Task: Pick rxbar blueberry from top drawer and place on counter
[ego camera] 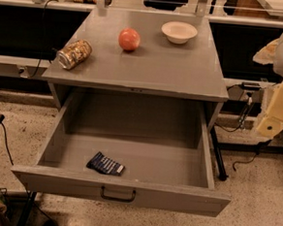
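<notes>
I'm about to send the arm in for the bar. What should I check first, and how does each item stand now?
1. Top drawer open: ok, pulled well out.
2. Rxbar blueberry reachable: ok, it lies flat near the front panel, left of centre, with nothing on it.
3. Gripper clear of the drawer: ok, at the right edge, outside the cabinet.
4. Gripper ready to grasp: ok, fully open.
5. Free spot on the counter: ok, the front right is bare; the can, red fruit and bowl sit elsewhere.

No legible text, white stripes on rxbar blueberry [106,164] unreadable, end effector [273,121] at right edge
</notes>
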### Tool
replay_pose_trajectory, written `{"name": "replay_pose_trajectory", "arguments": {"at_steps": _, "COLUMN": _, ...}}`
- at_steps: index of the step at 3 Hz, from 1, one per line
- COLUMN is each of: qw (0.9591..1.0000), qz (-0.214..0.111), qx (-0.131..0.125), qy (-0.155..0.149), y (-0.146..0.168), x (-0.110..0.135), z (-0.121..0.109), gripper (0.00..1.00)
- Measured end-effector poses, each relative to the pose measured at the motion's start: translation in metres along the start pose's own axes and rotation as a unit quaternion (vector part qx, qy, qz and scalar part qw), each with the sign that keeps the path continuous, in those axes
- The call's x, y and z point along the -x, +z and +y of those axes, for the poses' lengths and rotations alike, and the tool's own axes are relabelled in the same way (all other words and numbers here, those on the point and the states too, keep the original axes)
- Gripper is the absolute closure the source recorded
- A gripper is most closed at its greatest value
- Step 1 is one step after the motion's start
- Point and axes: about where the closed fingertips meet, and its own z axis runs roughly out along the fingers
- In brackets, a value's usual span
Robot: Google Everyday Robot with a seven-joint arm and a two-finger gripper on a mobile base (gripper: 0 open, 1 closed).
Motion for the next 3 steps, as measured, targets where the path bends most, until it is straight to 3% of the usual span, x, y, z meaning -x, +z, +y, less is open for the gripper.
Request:
{"name": "replay_pose_trajectory", "arguments": {"at_steps": 1, "qw": 1.0000, "qz": -0.002, "qx": -0.001, "qy": -0.001, "y": 0.000, "x": 0.002, "z": -0.001, "gripper": 0.00}}
{"name": "replay_pose_trajectory", "arguments": {"at_steps": 2, "qw": 0.9988, "qz": -0.023, "qx": 0.014, "qy": -0.041, "y": 0.021, "x": 0.060, "z": -0.009, "gripper": 0.00}}
{"name": "replay_pose_trajectory", "arguments": {"at_steps": 3, "qw": 0.9949, "qz": -0.045, "qx": 0.044, "qy": -0.079, "y": 0.064, "x": 0.127, "z": -0.013, "gripper": 0.00}}
